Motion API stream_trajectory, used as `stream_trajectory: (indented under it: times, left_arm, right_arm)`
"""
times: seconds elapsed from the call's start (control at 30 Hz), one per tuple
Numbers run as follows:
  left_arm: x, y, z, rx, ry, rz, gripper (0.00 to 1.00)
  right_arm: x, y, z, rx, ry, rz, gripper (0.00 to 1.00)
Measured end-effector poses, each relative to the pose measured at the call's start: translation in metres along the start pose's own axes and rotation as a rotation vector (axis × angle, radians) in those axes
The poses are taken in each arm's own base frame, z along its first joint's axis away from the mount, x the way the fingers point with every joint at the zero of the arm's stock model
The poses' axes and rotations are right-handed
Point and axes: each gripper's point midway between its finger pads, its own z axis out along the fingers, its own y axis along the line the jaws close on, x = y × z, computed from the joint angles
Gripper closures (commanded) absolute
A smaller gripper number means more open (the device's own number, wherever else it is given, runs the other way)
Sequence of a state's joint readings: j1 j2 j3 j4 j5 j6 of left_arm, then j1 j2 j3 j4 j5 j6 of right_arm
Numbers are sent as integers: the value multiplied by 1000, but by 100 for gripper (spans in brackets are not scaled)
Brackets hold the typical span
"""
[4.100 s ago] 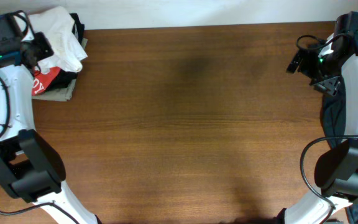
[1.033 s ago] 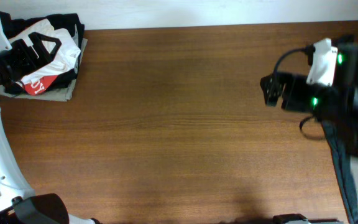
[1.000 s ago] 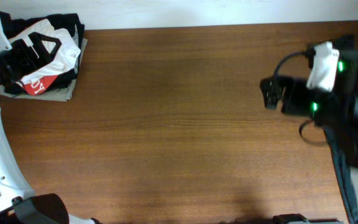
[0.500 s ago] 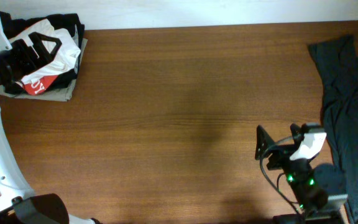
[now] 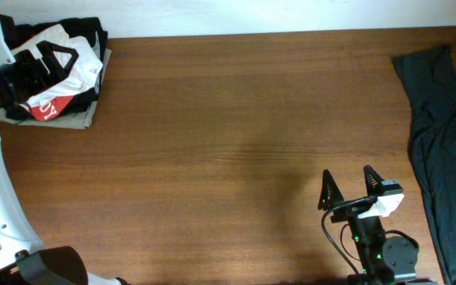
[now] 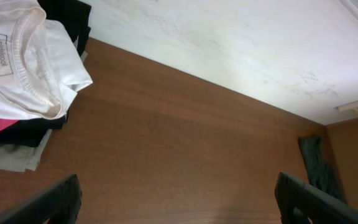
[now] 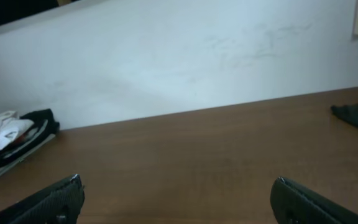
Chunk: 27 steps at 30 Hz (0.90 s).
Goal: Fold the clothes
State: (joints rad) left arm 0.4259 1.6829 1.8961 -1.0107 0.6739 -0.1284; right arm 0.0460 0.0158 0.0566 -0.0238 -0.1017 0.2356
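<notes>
Fetching the next garment: both spread wide and empty, left gripper (image 6: 178, 186) by the far-left-corner pile (image 5: 85, 67), right gripper (image 5: 347, 176) must reach the right-edge dark shirt (image 5: 442, 134)

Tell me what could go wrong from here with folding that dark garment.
1. The dark garment lies rumpled along the right edge of the table; pulling one corner may slide it off.
2. The left gripper hangs open by the clothes pile; a careless move could snag the white shirt on top.
3. The right gripper is open and empty, apart from the garment; a one-armed grab would likely bunch it.
</notes>
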Motion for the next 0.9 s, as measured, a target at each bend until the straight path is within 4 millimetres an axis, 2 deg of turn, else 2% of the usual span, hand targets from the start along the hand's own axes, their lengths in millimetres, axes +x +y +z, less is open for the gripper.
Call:
stream_trajectory:
  times: [0.33, 0.53, 0.9]
  left_arm:
    - [0, 0, 0, 0, 0, 0, 1]
    - [0, 0, 0, 0, 0, -1, 1]
    - [0, 0, 0, 0, 0, 0, 1]
  right_arm:
    - [5, -7, 2, 27, -23, -1, 1]
    - [31, -19, 1, 84, 76, 6, 1]
    - [30, -20, 1, 91, 73, 6, 1]
